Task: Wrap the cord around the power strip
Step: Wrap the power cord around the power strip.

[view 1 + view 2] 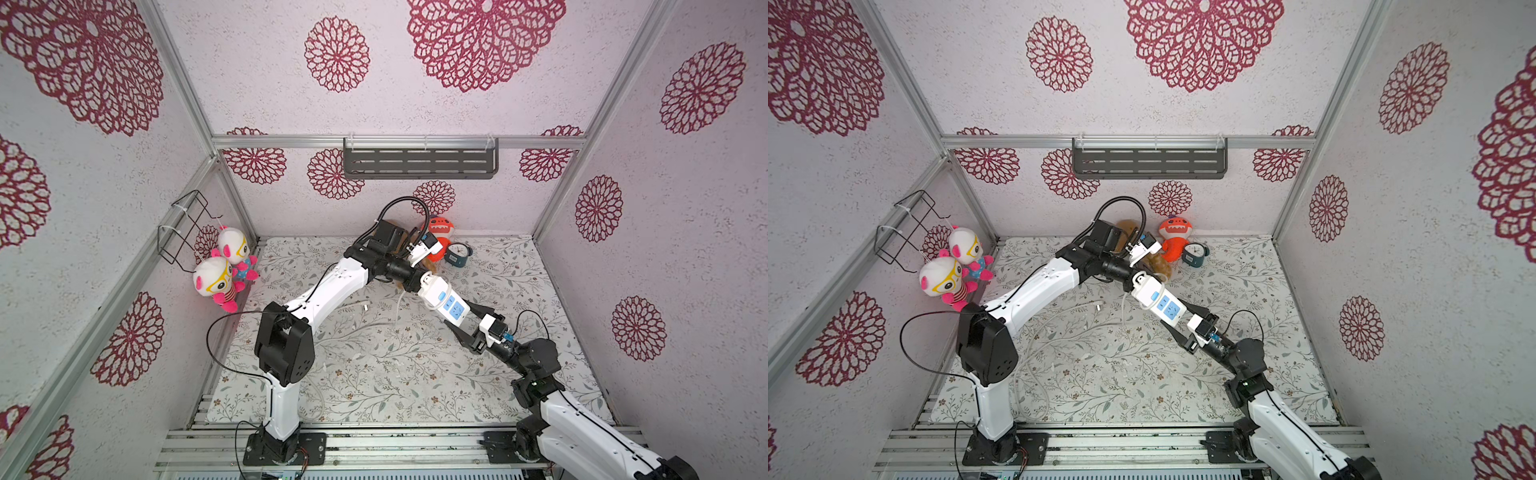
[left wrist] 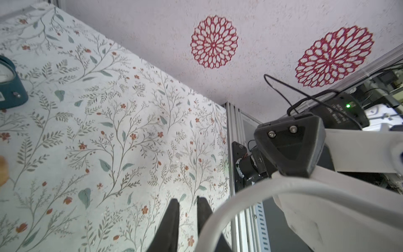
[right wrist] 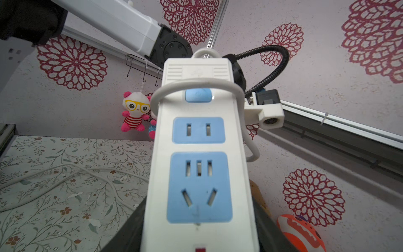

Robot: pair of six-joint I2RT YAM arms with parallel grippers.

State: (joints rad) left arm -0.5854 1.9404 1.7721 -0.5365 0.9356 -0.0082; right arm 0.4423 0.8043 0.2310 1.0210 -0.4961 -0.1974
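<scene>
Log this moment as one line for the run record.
right fingers: shut on power strip, held off table | cord: one loop across strip by switch, rest on table | left fingers: slightly apart, empty

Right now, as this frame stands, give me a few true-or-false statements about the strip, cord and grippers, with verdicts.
1. The right gripper holds the power strip off the table. True.
2. The cord crosses the strip's face over the lowest socket. False: it crosses at the blue switch.
3. The plug lies on the table, away from both grippers. True.
4. The left gripper clamps the cord. False: its jaws stand slightly apart and empty, with the cord beside them.
5. The clock sits on the wall shelf. False: it stands on the table beside the orange toy.
</scene>
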